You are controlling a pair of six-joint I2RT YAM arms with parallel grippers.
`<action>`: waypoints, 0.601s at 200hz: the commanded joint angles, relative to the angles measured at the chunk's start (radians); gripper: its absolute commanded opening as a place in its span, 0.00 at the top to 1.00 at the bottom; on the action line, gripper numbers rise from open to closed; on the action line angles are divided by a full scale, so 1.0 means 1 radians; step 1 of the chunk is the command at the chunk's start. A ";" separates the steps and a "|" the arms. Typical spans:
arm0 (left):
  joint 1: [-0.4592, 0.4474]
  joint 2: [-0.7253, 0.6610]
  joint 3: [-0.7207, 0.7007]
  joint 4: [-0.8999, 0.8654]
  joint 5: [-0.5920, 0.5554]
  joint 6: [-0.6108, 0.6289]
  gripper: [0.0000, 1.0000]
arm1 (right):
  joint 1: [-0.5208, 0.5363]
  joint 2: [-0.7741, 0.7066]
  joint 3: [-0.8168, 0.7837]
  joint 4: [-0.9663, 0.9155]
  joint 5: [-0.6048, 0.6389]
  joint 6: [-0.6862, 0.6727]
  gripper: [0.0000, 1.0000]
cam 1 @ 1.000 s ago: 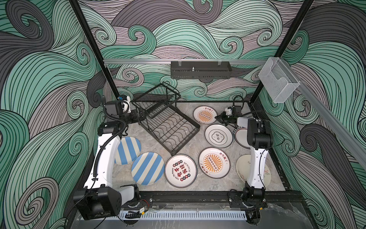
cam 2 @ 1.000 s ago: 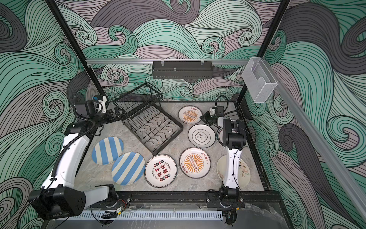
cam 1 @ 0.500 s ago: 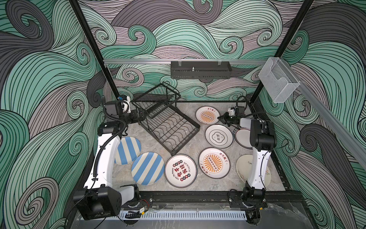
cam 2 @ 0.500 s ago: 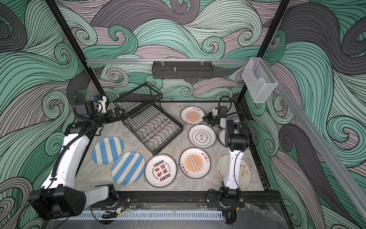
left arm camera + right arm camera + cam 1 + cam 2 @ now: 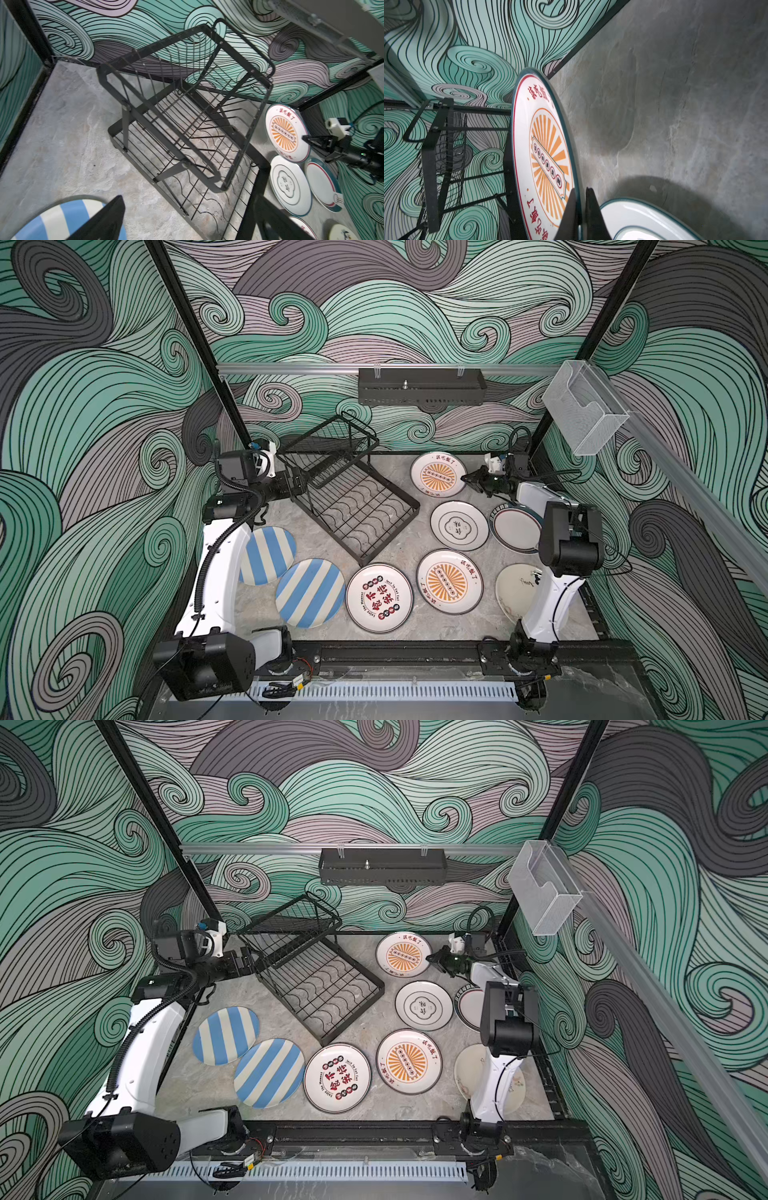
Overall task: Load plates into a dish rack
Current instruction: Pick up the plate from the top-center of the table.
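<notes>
The black wire dish rack stands at the back left, with no plate in it. Several plates lie flat on the table: two blue-striped, one with red and black characters, an orange sunburst one, and others on the right. My right gripper is shut on the rim of the far sunburst plate. That plate is tilted up off the table at the gripped side. My left gripper is open at the rack's left side, holding nothing.
A white plate with a dark emblem and a teal-rimmed plate lie just below the held plate. A cream plate is partly hidden by the right arm. A black perforated tray and a clear box hang on the rails.
The right arm's elbow has swung right and toward the front. The far sunburst plate has shifted slightly with its gripped edge raised. The left arm has not moved.
</notes>
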 commanded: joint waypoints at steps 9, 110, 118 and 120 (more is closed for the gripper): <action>-0.040 -0.001 0.047 -0.159 0.093 -0.002 0.01 | 0.032 -0.120 -0.054 -0.165 -0.093 -0.126 1.00; -0.450 0.016 -0.167 0.086 -0.018 -0.190 0.01 | 0.152 -0.252 -0.262 -0.137 -0.102 -0.170 1.00; -0.475 0.043 -0.179 0.132 -0.014 -0.198 0.01 | 0.152 -0.247 -0.266 -0.126 -0.105 -0.169 1.00; -0.482 0.051 -0.181 0.139 -0.014 -0.200 0.01 | 0.151 -0.247 -0.266 -0.125 -0.105 -0.169 1.00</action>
